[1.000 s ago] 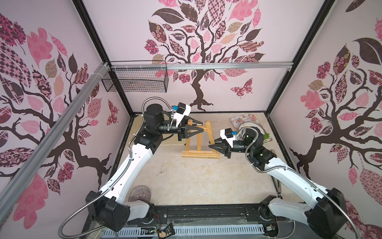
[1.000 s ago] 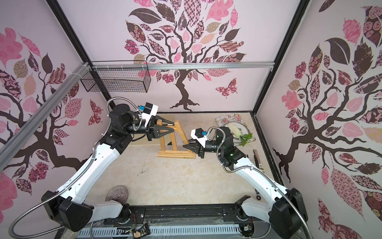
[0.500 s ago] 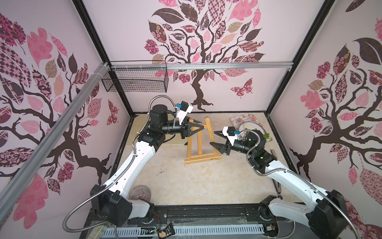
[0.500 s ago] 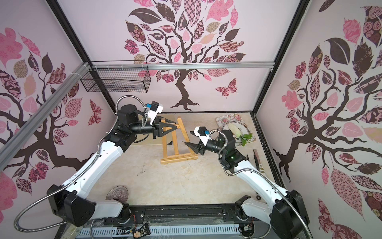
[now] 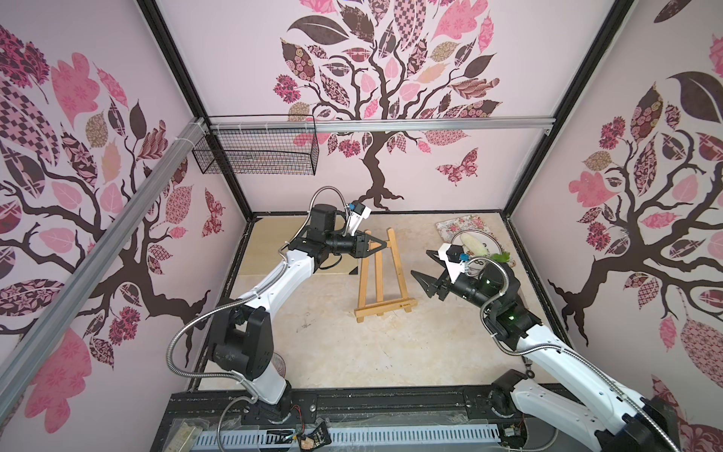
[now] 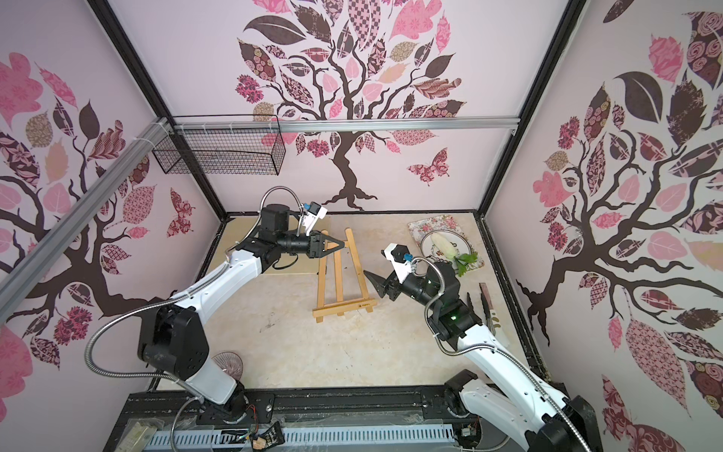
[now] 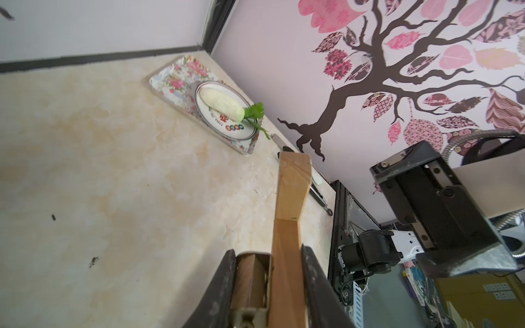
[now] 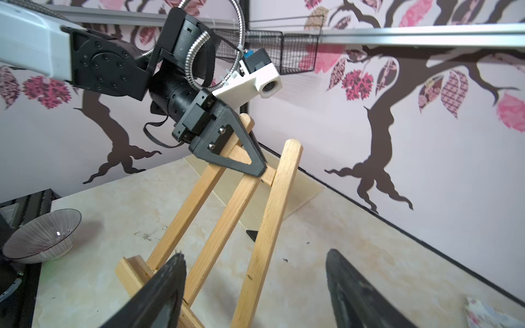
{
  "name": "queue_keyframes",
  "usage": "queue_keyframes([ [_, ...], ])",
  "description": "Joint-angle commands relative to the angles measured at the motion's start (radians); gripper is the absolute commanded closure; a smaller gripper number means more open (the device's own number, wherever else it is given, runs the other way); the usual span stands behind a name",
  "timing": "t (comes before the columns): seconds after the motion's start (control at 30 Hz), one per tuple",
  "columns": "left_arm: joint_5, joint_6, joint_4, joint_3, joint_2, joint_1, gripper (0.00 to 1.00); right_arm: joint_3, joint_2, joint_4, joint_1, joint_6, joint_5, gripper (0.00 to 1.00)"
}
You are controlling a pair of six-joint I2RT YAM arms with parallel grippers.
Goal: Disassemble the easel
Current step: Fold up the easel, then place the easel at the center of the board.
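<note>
- Boxed in by pink tree-print walls; looked down on a pale marbled surface [image 5: 332, 352].
- Found the easel [image 5: 377, 274] near mid-surface in a top view, tilted, with its top toward the back wall and its ledge [image 5: 385, 309] toward the front.
- Could not tell whether the ledge touched the surface.
- Saw the left gripper [image 5: 381, 244] at the easel's top, reaching in from the left.
- Saw its fingers [image 7: 224, 284] closed on the top of a slat, with the wood and a metal hinge pinched between them in the left wrist view.
- Saw the right gripper [image 5: 420, 263] just beside the easel's right leg, apart from it.
- Saw its fingers [image 8: 162, 289] spread wide, holding nothing.
- Spotted a floral tray [image 5: 454, 229] in the back right corner, with a plate [image 7: 241, 133] on it and a white vegetable [image 7: 221, 103] with green leaves on the plate.
- Noted a ribbed bowl [image 8: 42, 235] beside the left arm's base and a wire basket [image 5: 258, 150] hung on the back wall at the left.
</note>
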Motion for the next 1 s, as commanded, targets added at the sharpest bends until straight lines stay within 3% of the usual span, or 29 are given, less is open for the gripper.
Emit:
queue_keyframes([
  [0.0,0.027,-0.046,0.018,0.09,0.072,0.005,1.0,0.089,0.05,-0.114,-0.011,0.059,0.12,0.21],
  [0.1,0.048,-0.053,0.023,0.154,0.158,0.005,1.0,0.134,0.106,-0.158,-0.03,0.107,0.181,0.21],
  [0.37,0.107,-0.019,-0.072,0.448,0.416,0.023,1.0,0.197,0.257,-0.17,-0.132,0.253,0.198,0.21],
  [0.77,0.211,-0.081,-0.122,0.981,0.839,0.08,1.0,0.266,0.496,-0.072,-0.169,0.267,0.206,0.22],
  [0.97,0.216,-0.153,-0.032,1.095,0.973,0.103,1.0,0.331,0.639,-0.045,-0.177,0.278,0.187,0.22],
])
